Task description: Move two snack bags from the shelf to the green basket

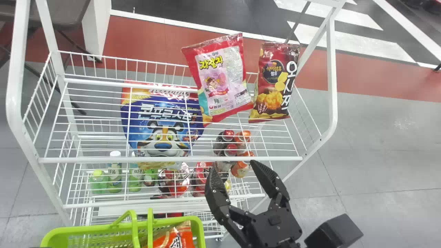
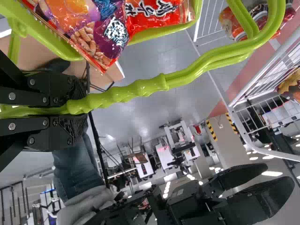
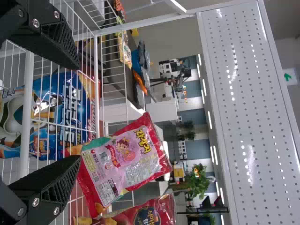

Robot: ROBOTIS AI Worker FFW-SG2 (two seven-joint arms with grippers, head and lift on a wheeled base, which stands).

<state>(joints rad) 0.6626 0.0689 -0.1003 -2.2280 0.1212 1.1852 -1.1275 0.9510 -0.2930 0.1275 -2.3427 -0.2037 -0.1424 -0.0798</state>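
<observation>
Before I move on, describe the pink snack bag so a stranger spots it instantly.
Find the white wire shelf. Toward the robot's right, left of a darker red bag, stands the pink snack bag. Its pale pink panel sets it apart from that bag and the blue tiger bag.

Colour: we are black | right gripper (image 1: 233, 166): we show tapered fingers (image 3: 52, 186) — finely textured, with silver screws (image 3: 35, 202) | alongside: our boxy black block (image 1: 335, 231)
</observation>
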